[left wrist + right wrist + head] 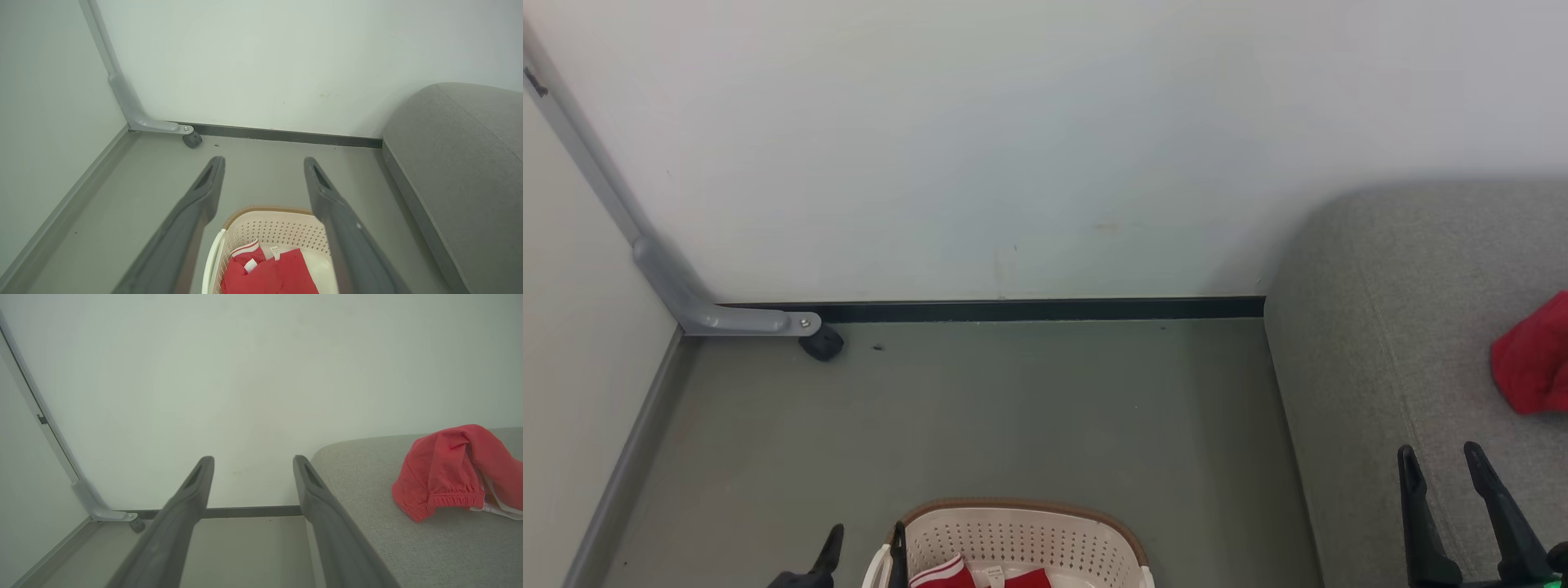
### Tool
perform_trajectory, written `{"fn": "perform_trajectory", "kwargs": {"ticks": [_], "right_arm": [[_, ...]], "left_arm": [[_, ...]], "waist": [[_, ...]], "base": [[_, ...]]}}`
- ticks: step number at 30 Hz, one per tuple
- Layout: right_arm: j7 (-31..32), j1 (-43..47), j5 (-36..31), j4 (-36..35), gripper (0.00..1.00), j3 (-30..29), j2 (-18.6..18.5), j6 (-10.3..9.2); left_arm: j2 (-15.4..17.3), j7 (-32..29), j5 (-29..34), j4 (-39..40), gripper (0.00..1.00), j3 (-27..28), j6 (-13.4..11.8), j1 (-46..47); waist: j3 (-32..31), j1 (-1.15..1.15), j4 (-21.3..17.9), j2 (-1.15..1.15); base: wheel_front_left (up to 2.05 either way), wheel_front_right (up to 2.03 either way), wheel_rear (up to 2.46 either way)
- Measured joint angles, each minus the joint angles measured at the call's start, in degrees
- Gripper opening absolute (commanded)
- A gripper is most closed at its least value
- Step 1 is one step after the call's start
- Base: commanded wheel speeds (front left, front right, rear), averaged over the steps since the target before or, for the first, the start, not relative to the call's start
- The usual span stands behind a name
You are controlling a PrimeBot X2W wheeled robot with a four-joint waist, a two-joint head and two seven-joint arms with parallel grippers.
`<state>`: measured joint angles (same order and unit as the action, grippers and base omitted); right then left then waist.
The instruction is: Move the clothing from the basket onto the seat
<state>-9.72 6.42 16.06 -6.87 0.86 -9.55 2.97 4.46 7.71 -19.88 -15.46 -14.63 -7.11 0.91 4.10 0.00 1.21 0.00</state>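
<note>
The basket, cream with a brown rim, sits on the floor at the bottom middle of the head view, holding red clothing with white stripes. My left gripper hangs open at the basket's left rim with nothing between its fingers. From the left wrist, the clothing lies in the basket below the open left gripper. One red garment lies on the grey seat at the right. My right gripper is open and empty over the seat's front; the right wrist view shows this gripper left of the garment.
A white wall runs across the back with a dark baseboard. A grey metal frame leg with a black caster stands in the far left corner beside a pale side panel. Grey floor lies between the basket, the wall and the seat.
</note>
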Motion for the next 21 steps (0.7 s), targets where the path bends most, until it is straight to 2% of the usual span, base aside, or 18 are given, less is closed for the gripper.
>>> {"fn": "perform_trajectory", "kwargs": {"ticks": [9, 21], "right_arm": [[0.9, -2.1, -0.5, -4.7, 1.00, 0.5, -0.6, 0.00], [2.1, -7.8, -0.6, -12.0, 1.00, 0.3, -1.5, 0.03]], "left_arm": [[-1.1, -2.2, 0.0, -6.0, 1.00, -3.5, 0.0, 3.5], [-1.5, -5.4, 0.2, -16.1, 1.00, -7.0, 0.0, 12.3]], "waist": [[4.3, 0.00, -0.6, 0.00], [13.3, 0.01, -2.3, 0.00]], "base": [[0.00, 0.00, 0.00], [0.00, 0.00, 0.00]]}}
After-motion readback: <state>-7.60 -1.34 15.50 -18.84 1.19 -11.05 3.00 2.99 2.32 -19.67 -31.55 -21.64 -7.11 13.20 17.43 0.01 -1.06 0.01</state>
